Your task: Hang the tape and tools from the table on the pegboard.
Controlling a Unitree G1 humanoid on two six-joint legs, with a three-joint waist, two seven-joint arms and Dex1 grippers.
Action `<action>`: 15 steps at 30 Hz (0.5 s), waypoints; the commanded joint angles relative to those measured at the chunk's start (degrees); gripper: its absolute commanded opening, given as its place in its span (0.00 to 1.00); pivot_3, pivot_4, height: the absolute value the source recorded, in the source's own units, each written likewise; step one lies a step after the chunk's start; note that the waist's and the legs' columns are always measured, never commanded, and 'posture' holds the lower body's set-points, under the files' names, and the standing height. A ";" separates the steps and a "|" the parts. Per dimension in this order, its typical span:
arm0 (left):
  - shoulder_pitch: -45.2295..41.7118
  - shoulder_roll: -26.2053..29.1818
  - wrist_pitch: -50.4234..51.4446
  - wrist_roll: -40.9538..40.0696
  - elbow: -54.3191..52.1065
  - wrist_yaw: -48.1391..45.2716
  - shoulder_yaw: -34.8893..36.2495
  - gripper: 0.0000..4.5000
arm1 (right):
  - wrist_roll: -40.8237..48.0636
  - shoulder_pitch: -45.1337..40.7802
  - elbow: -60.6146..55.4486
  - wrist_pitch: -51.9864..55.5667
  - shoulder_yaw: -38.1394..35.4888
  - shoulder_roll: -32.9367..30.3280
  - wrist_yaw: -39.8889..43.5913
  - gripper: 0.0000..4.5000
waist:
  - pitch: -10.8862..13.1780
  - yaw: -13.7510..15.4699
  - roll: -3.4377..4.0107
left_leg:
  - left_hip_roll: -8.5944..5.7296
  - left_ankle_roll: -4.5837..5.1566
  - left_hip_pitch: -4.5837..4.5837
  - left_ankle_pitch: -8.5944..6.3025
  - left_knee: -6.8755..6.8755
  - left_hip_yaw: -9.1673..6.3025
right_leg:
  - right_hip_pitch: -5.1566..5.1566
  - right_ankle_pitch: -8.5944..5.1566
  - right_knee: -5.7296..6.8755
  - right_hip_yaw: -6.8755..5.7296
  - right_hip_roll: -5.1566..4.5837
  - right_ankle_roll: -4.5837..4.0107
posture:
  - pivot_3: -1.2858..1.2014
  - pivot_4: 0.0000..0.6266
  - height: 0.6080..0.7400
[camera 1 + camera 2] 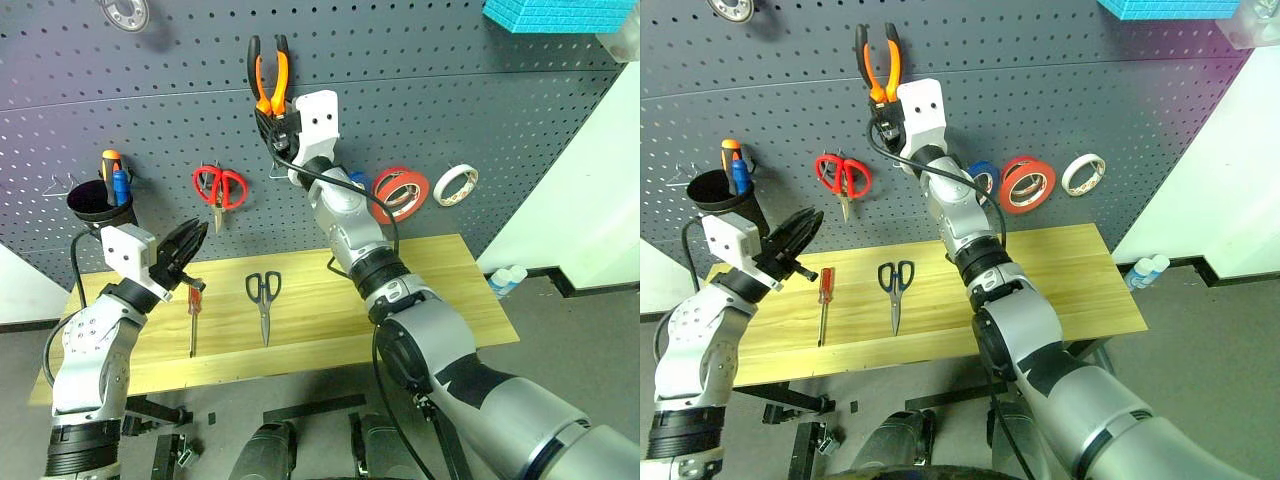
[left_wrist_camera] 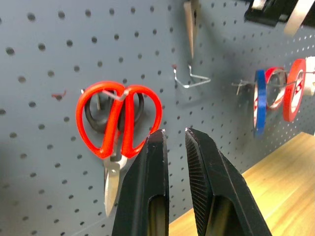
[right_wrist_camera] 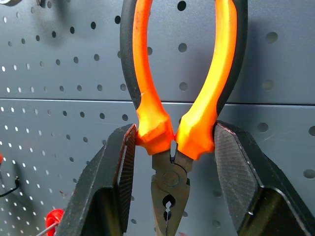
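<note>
Closest to the robot, the left tool [image 1: 190,243] hangs over the left end of the surface [image 1: 440,275] with its fingers clenched together, nothing in them. Right under it on the wood lies the red-handled screwdriver [image 1: 193,312], and just beside that the black-handled scissors [image 1: 264,297], blades pointing toward the near edge, both apart from either tool.

Farther back, the right tool [image 1: 272,118] is up against the pegboard [image 1: 480,110], grasping the pliers [image 3: 174,147] at the base of the orange-and-black handles, handles up and nose down.

On the board itself: red-handled scissors [image 1: 219,187] on a hook at left, a black cup [image 1: 98,202] farther left, and over to the right the red-orange tape [image 1: 402,192] already hanging, with a blue ring [image 2: 259,101] and a white roll [image 1: 455,184] either side.
</note>
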 commanded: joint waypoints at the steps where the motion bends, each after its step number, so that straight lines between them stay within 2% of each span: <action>1: 0.61 1.15 0.98 -1.17 -3.30 0.14 1.78 0.14 | -1.01 -3.28 1.20 -3.93 -0.13 -0.65 -0.73 0.45 | 0.02 0.01 0.02 | 0.00 0.00 0.00 0.00 0.00 0.00 | 0.00 0.00 0.00 0.00 0.00 0.00 | 0.55 0.20 1.00; 15: 1.36 1.41 2.73 -1.29 -4.68 -0.19 2.21 0.14 | -3.64 -3.13 9.58 -9.26 -0.34 -1.78 -3.04 0.45 | 0.17 0.06 0.18 | 0.00 0.00 0.00 0.00 -0.03 -0.01 | 0.01 -0.01 -0.03 0.00 0.00 -0.01 | 0.56 0.22 1.00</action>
